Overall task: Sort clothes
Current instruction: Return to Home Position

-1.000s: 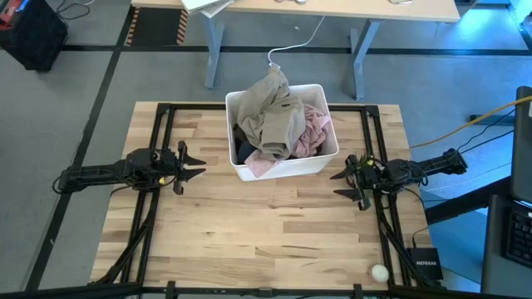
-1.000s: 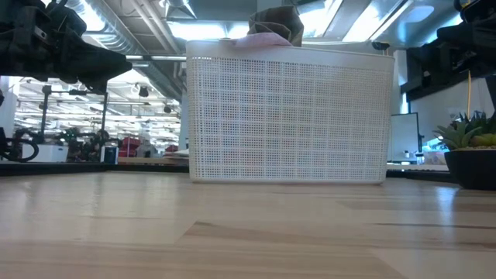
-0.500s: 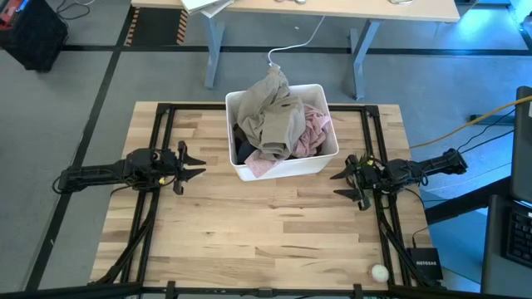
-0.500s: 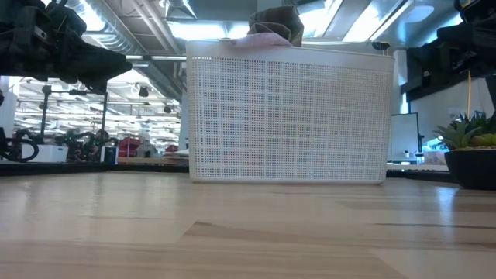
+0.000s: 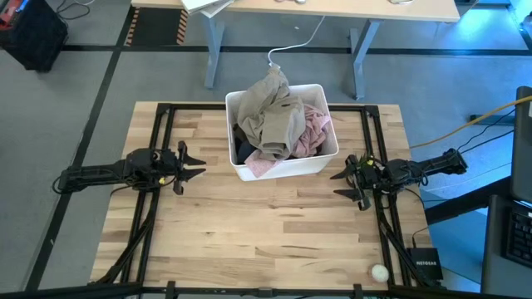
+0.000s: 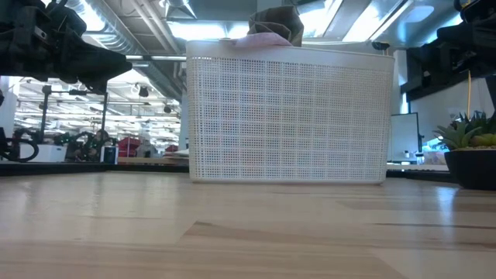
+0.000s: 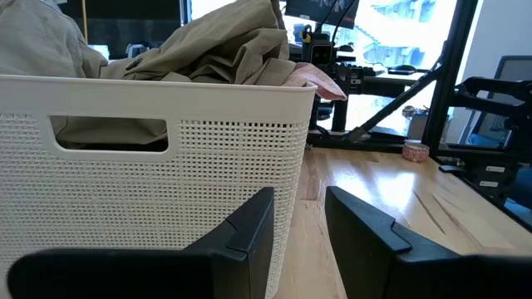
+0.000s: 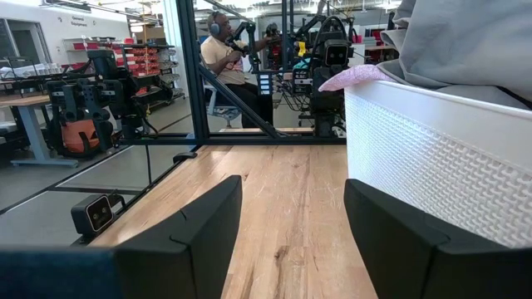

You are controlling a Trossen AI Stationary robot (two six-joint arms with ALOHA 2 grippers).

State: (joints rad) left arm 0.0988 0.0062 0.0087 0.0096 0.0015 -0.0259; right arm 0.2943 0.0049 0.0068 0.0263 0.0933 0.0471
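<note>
Clothes (image 5: 278,124) fill the white bin (image 5: 283,169) at the table's 12 o'clock. Left gripper (image 5: 195,165) at 9 o'clock and right gripper (image 5: 339,184) at 3 o'clock — both partly open, holding nothing.

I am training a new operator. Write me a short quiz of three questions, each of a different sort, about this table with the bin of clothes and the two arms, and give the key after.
1. True or false: the khaki-beige garment lies on top of the pile in the white bin.
2. Multiple choice: where is the pale pink garment?
A. on the bare table
B. in the bin, on the side nearer the right arm
C. held by the left gripper
3. Fill in: the left gripper and the right gripper are both ____, holding nothing, one at each side of the bin.

Key: 1 true; 2 B; 3 open.
</note>
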